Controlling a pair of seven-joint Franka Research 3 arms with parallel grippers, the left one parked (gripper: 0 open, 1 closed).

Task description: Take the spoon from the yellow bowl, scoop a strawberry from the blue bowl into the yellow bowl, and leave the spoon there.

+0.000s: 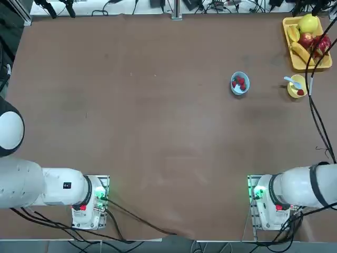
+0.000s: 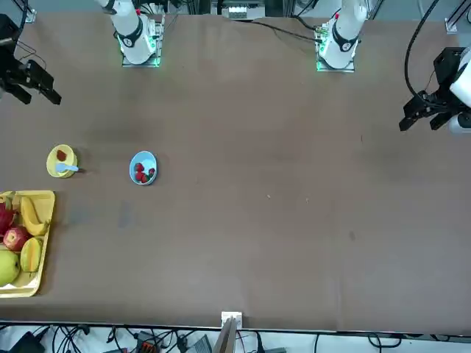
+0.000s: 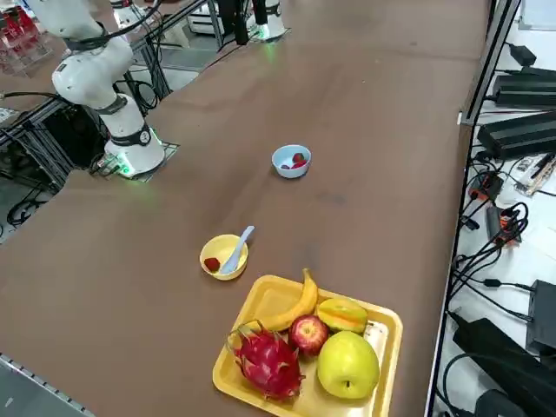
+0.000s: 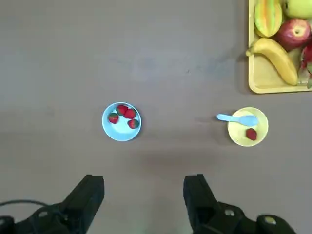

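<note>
The yellow bowl (image 4: 253, 125) stands near the table's right edge. The pale spoon (image 4: 238, 118) lies in it with its handle over the rim, and one strawberry (image 4: 251, 134) sits beside it. The blue bowl (image 4: 121, 121) holds four strawberries (image 4: 123, 116) and stands to the yellow bowl's left in the top view. My right gripper (image 4: 144, 195) hangs high above the table, open and empty, well back from both bowls. The same things show in the top view as the yellow bowl (image 1: 297, 86), spoon (image 1: 292, 81) and blue bowl (image 1: 240, 83).
A rectangular yellow tray (image 1: 293, 59) with a banana, apple, dragon fruit and other fruit sits at the far right corner, just beyond the yellow bowl. Black cables (image 1: 316, 116) hang along the table's right edge. Bare brown table spreads to the left.
</note>
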